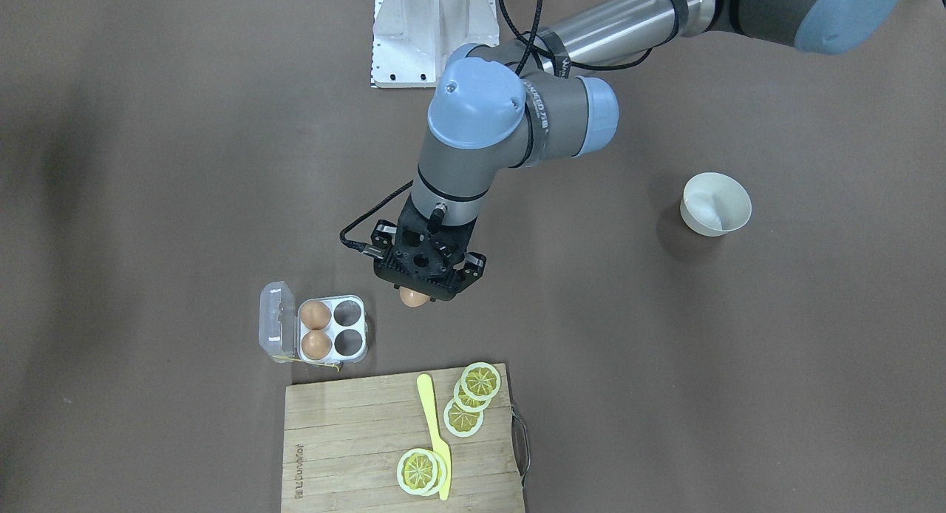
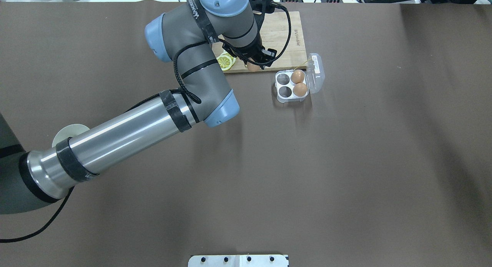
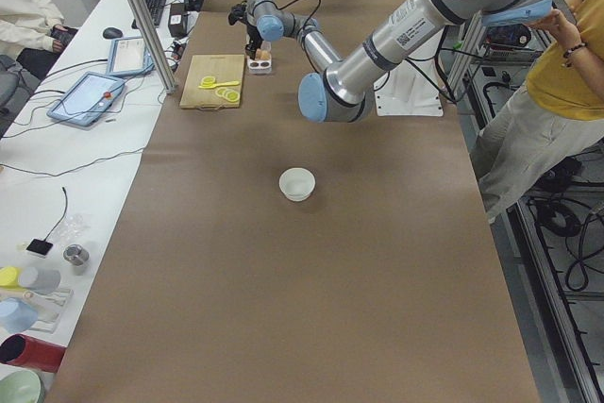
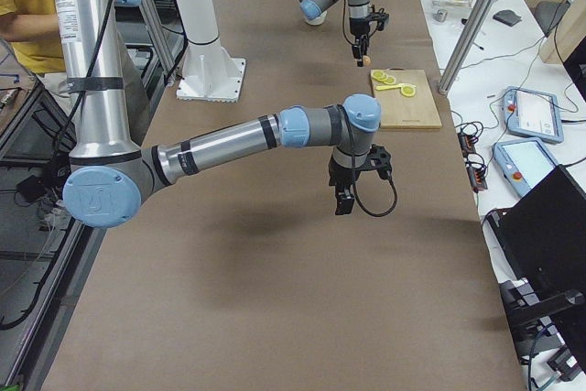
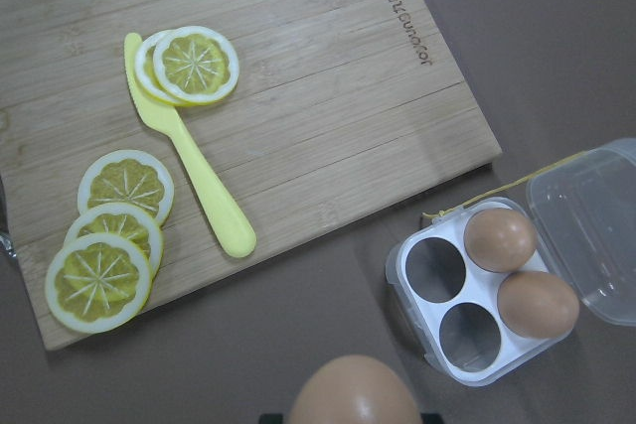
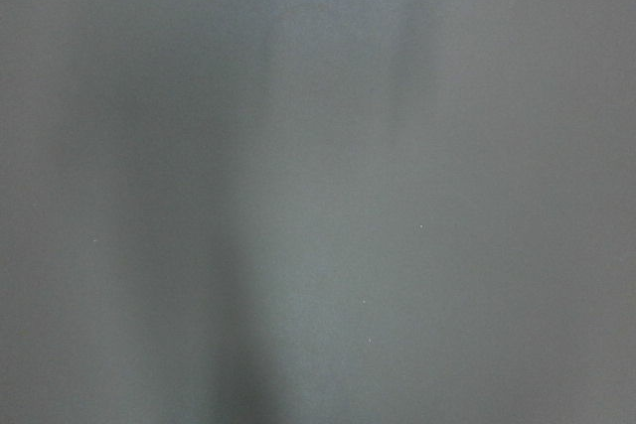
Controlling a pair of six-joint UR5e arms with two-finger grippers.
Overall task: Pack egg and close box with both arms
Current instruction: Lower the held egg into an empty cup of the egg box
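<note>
While the left gripper (image 1: 423, 285) is clamped on the egg (image 1: 414, 299), holding it in the air just beside the box (image 1: 332, 328) and short of the cutting board (image 1: 355, 439), the likeliest failure seems to be a missed cell. The two empty cells (image 1: 347, 313) lie on the side nearer the gripper, and the packed eggs (image 1: 315, 315) sit against the open lid (image 1: 275, 324). An off-centre release could land the egg on the divider or rim, where it might crack or roll onto the table (image 1: 665, 365). A nudge could also slide the light clear box. The right gripper (image 4: 341, 200) hangs well apart over bare table, and whether its jaws are open cannot be told. Its long reach to the lid leaves room for misalignment.
</note>
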